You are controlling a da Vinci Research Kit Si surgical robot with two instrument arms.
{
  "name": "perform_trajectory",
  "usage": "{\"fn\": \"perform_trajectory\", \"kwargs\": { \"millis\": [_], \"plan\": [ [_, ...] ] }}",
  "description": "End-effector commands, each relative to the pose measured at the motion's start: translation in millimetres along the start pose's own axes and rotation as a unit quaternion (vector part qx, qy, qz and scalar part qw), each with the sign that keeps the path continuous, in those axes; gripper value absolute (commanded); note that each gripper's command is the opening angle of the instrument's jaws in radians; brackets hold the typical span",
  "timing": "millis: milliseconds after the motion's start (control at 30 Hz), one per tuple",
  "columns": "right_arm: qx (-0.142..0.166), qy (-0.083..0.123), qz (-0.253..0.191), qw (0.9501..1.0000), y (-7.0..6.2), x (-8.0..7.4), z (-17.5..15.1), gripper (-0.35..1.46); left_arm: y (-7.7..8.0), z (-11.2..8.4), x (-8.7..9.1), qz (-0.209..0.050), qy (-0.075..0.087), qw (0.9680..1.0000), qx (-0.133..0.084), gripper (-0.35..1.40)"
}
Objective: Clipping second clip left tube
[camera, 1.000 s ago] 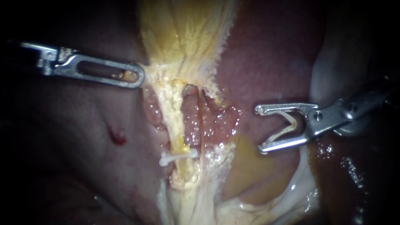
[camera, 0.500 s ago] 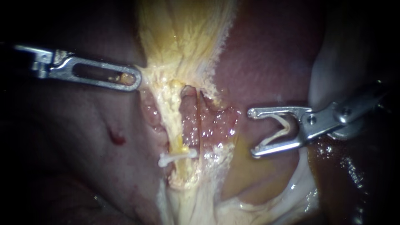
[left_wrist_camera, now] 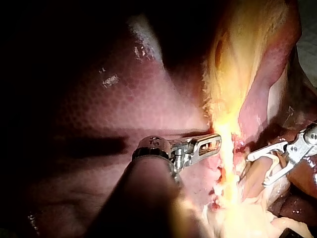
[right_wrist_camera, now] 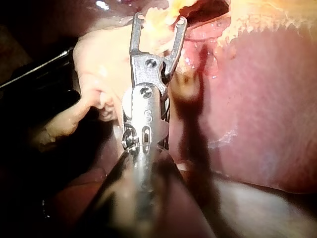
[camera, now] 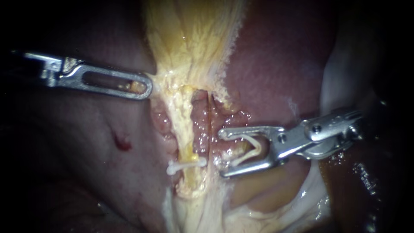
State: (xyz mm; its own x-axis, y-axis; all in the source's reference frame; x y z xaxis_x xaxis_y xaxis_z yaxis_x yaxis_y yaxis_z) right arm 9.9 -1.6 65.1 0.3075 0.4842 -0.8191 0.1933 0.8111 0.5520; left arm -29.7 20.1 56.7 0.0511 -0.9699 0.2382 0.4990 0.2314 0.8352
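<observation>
The left tube (camera: 184, 129), a pale yellow strand, runs down from the gallbladder (camera: 189, 39) and carries one white clip (camera: 186, 164) low on it. A reddish right tube (camera: 206, 125) lies beside it. My right instrument (camera: 223, 153) holds an open white V-shaped clip (camera: 250, 149) between wide-apart jaws; their tips stand just right of the right tube, around neither tube. It also shows in the right wrist view (right_wrist_camera: 159, 20). My left instrument (camera: 144, 88) is shut on yellow tissue at the gallbladder's left edge and pulls it leftward. In the left wrist view (left_wrist_camera: 212, 144) it holds the same edge.
Dark red liver (camera: 276, 64) lies right of the tubes and darker liver (camera: 86, 142) to the left, with a small red spot (camera: 120, 142). Raw glistening tissue (camera: 224, 121) sits between the tubes and my right instrument. Pale wet folds (camera: 310, 194) lie at lower right.
My right instrument has moved left with its loaded clip, from over the liver to just beside the right tube. My left instrument keeps its hold and has barely shifted.
</observation>
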Motion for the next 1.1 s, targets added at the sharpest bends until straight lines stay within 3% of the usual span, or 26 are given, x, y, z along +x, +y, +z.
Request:
{"fn": "perform_trajectory", "kwargs": {
  "millis": [33, 433, 733, 1100],
  "plan": [
    [0.002, 0.000, 0.005, 1.0000, 0.1, 0.0, 0.3, 0.49, 0.0, 0.0, 0.0, 0.000, 0.000, 1.0000, 0.000, -0.35],
    [0.007, 0.002, 0.049, 0.9988, 2.1, -1.1, 2.6, 0.49, -0.2, -0.1, 0.0, 0.000, 0.000, 1.0000, 0.000, -0.35],
    [0.010, 0.001, 0.062, 0.9980, 4.0, -3.2, 3.0, 0.49, -0.5, -0.1, 0.1, -0.001, 0.001, 1.0000, 0.001, -0.35],
    [0.019, 0.001, 0.072, 0.9972, 4.7, -4.2, 3.2, 0.49, -0.6, -0.1, 0.1, -0.001, 0.000, 1.0000, 0.001, -0.35]
  ]
}}
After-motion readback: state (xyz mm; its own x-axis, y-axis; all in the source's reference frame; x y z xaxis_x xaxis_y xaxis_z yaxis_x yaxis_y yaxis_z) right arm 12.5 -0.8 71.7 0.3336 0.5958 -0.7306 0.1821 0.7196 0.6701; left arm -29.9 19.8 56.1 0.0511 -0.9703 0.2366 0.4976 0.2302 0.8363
